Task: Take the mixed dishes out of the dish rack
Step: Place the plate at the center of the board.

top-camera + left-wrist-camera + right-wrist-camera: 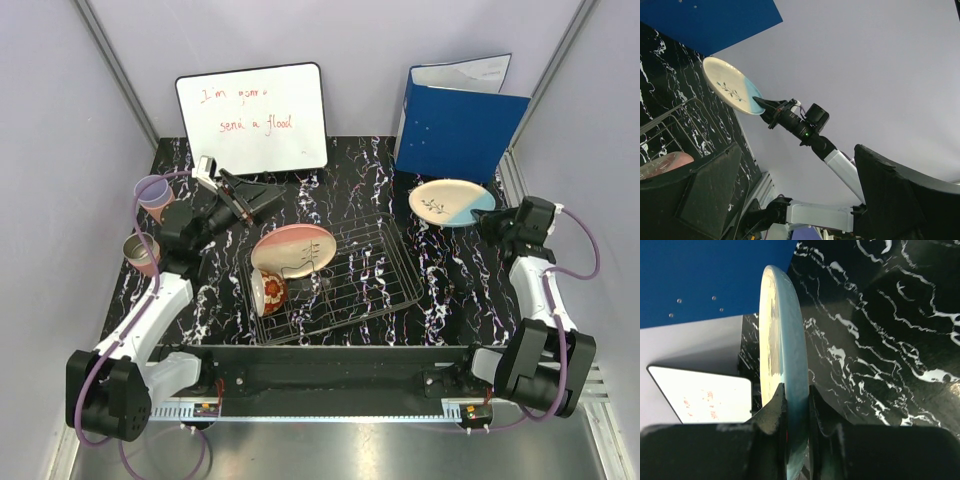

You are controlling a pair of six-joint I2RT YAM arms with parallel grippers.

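The black wire dish rack (372, 268) sits mid-table. Inside it, a pink plate (292, 250) leans at the left end, with a small cream-and-brown bowl (270, 292) on its side just in front. My right gripper (492, 222) is shut on the blue rim of a cream plate (446, 201), held low over the table's back right; the rim (785, 340) sits between the jaws of the right gripper (796, 405). My left gripper (268, 200) hangs open and empty behind the rack's left end. The left gripper (800, 200) faces the held plate (730, 90).
A lavender tumbler (155, 195) and a bronze tumbler (142, 252) stand at the table's left edge. A whiteboard (252, 118) leans on the back wall, and a blue folder (458, 128) stands just behind the held plate.
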